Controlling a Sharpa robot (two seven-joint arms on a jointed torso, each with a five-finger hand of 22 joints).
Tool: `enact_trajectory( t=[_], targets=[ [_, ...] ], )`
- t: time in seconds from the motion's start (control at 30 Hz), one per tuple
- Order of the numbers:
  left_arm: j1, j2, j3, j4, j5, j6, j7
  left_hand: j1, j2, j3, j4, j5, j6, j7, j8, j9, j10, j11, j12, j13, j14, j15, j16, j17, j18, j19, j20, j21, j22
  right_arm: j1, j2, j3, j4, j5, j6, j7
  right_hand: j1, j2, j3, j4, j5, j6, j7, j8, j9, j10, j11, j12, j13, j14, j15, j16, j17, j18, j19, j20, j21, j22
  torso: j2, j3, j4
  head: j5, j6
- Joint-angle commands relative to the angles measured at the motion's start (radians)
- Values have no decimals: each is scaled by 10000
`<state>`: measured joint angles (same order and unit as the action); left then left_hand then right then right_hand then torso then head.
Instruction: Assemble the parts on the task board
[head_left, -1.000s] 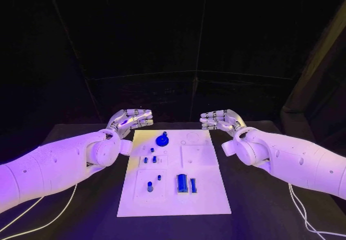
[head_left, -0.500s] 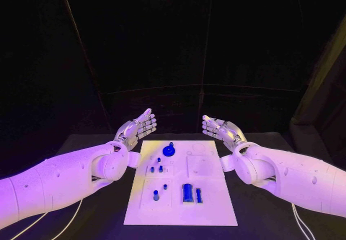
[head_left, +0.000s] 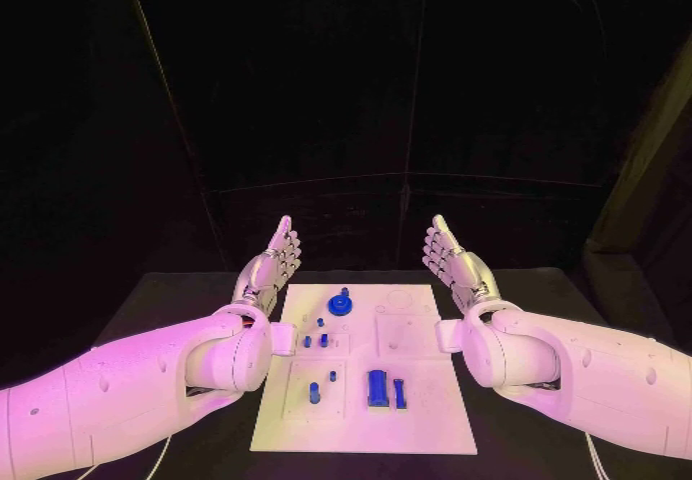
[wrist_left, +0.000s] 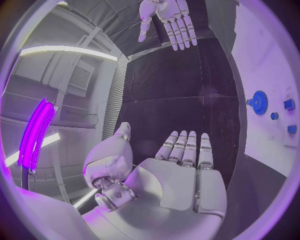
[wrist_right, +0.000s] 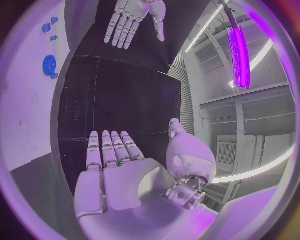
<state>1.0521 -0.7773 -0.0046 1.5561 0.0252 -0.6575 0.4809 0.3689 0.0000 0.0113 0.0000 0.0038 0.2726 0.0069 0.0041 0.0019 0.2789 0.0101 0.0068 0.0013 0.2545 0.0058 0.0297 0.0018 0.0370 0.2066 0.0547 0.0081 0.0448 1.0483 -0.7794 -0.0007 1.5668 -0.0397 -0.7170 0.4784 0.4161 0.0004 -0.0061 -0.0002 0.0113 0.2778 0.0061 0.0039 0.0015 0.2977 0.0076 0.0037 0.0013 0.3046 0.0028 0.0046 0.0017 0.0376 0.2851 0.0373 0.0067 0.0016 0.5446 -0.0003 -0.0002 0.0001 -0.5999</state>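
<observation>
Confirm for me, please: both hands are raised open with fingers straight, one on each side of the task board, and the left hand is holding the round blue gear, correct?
Not quite. The left hand holds nothing; in the head view the round blue gear rests on the task board, near its far end. The rest stands: both it and the right hand are raised open, fingers straight, either side of the board.

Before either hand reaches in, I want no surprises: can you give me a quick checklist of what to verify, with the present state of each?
1. Left silver hand holds nothing, fingers straight: ok.
2. Right silver hand holds nothing, fingers straight: ok.
3. Both hands clear of the white task board, one at each side of its far end: ok.
4. Round blue gear-like part on the board's far end, untouched: ok.
5. Long blue block on the board's near end, unobstructed: ok.
6. Small blue pegs firmly seated in their holes: cannot tell.
</observation>
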Motion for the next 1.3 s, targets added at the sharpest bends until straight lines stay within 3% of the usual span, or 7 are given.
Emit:
enact_trajectory(
  t=[0.03,0.77,0.8,0.87,0.9,1.03,1.3],
  targets=[
    [-19,-26,45,134,-251,-1117,390,-1171,0,-113,0,-38,-861,-69,-41,-19,-889,-101,-68,-13,-811,-58,-297,-18,-370,-655,-547,-81,-448,17,-6,7,32,397,-530,416,-1307,-4,61,2,-113,-874,-61,-39,-15,-927,-76,-37,-13,-955,-28,-46,-17,-376,-895,-373,-67,-16,-4,3,2,-1,-1],
    [-21,-27,46,139,-252,-1125,391,-2647,0,-113,0,-38,-1942,-69,-41,-19,-1976,-101,-68,-13,-1807,-58,-297,-18,-370,-2066,-547,-81,-448,17,-6,7,32,397,-530,416,-2981,-4,61,2,-113,-1994,-61,-39,-15,-2129,-76,-37,-13,-2193,-28,-46,-17,-376,-2037,-373,-67,-16,-4,3,2,-1,-1],
    [-21,-27,46,139,-252,-1125,391,-2706,0,-113,0,-38,-1998,-69,-41,-19,-2047,-101,-68,-13,-2545,-58,-297,-18,-370,-2066,-547,-81,-448,17,-6,7,32,397,-530,416,-3183,-4,61,2,-113,-2778,-61,-39,-15,-2277,-76,-37,-13,-2331,-28,-46,-17,-376,-2851,-373,-67,-16,-4,3,2,-1,-1],
    [-21,-27,46,139,-252,-1125,391,-2773,0,-113,0,-38,-2022,-69,-41,-19,-2081,-101,-68,-13,-2545,-58,-297,-18,-370,-2066,-547,-81,-448,17,-6,7,32,397,-530,416,-4161,-4,61,2,-113,-2778,-61,-39,-15,-2977,-76,-37,-13,-3046,-28,-46,-17,-376,-2851,-373,-67,-16,-4,3,2,-1,-1],
    [-21,-27,46,139,-252,-1125,391,-2791,0,-113,0,-38,-2726,-69,-41,-19,-2789,-101,-68,-13,-2545,-58,-297,-18,-370,-2066,-547,-81,-448,17,-6,7,32,397,-530,416,-4161,-4,61,2,-113,-2778,-61,-39,-15,-2977,-76,-37,-13,-3046,-28,-46,-17,-376,-2851,-373,-67,-16,-4,3,2,-1,-1],
    [-21,-27,46,139,-252,-1125,391,-3689,0,-113,0,-38,-2726,-69,-41,-19,-2789,-101,-68,-13,-2545,-58,-297,-18,-370,-2066,-547,-81,-448,17,-6,7,32,397,-530,416,-4161,-4,61,2,-113,-2778,-61,-39,-15,-2977,-76,-37,-13,-3046,-28,-46,-17,-376,-2851,-373,-67,-16,-4,3,2,-1,-1],
    [-21,-27,46,139,-252,-1125,391,-3689,0,-113,0,-38,-2726,-69,-41,-19,-2789,-101,-68,-13,-2545,-58,-297,-18,-370,-2066,-547,-81,-448,17,-6,7,32,397,-530,416,-4161,-4,61,2,-113,-2778,-61,-39,-15,-2977,-76,-37,-13,-3046,-28,-46,-17,-376,-2851,-373,-67,-16,-4,3,2,-1,-1]
  ],
)
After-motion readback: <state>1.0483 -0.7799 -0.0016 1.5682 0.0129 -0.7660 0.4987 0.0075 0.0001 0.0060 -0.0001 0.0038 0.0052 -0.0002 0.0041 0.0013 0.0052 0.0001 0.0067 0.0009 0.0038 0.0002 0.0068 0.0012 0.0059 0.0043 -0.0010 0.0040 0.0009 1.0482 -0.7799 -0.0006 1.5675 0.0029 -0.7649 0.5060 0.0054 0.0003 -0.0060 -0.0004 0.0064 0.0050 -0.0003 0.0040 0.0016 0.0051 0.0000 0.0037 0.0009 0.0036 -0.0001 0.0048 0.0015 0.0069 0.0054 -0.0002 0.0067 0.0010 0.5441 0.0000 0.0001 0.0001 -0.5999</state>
